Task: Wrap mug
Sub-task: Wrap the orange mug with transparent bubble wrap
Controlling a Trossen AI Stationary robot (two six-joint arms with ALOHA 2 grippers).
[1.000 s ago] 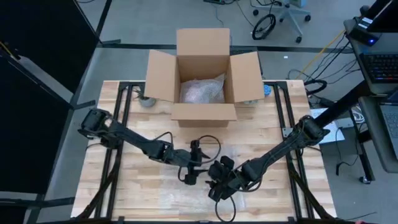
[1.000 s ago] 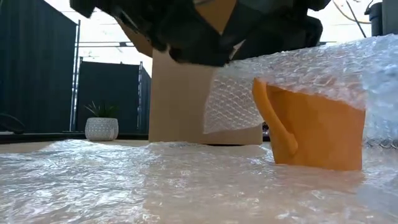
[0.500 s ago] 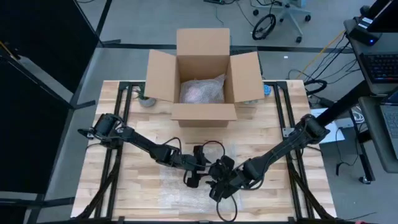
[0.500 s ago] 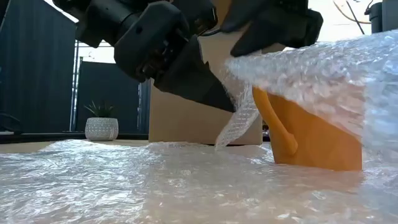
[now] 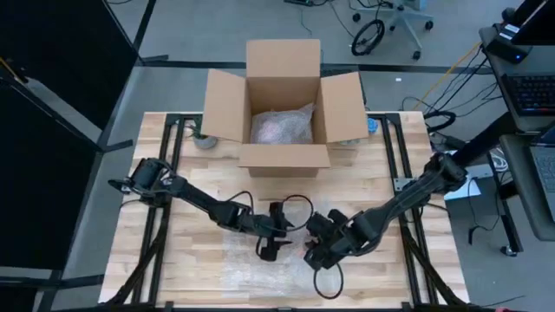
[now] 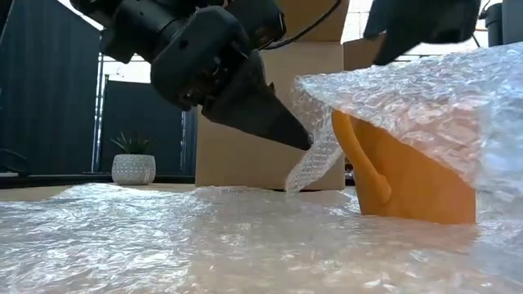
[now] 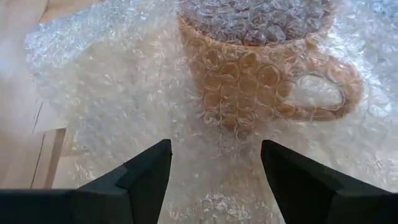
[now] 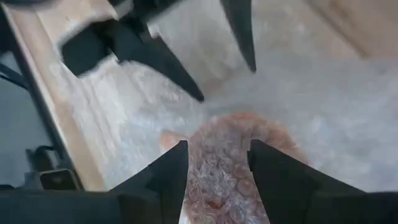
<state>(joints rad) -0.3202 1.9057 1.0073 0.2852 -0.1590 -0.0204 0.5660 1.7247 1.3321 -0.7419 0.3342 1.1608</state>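
a plain work room, dark screens to one side and a slatted wooden bench [image 5: 173, 269] in the middle, with a potted plant [image 6: 133, 166] off behind it. the orange mug [image 6: 409, 175] stands upright on the bubble wrap [image 6: 163, 237] near the front centre of the bench, its handle turned toward the left arm. one flap of the wrap is already drawn up over the rim and drapes down the far side and a little over the handle side; the body below the handle shows bare in the low view. the left end effector [image 7: 214, 165] sits just beside the mug on the handle side, fingers spread apart and gripping nothing, tips close to the hanging edge of the flap. the right end effector [image 8: 217, 163] hovers just above the covered mug, also spread, with nothing between its fingers. farther back, an open cardboard box [image 5: 286, 104] holds an already wrapped bundle [image 5: 282, 126]. i'd judge the job about midway: top covered, but the sides want rolling in and the loose sheet tucking under.
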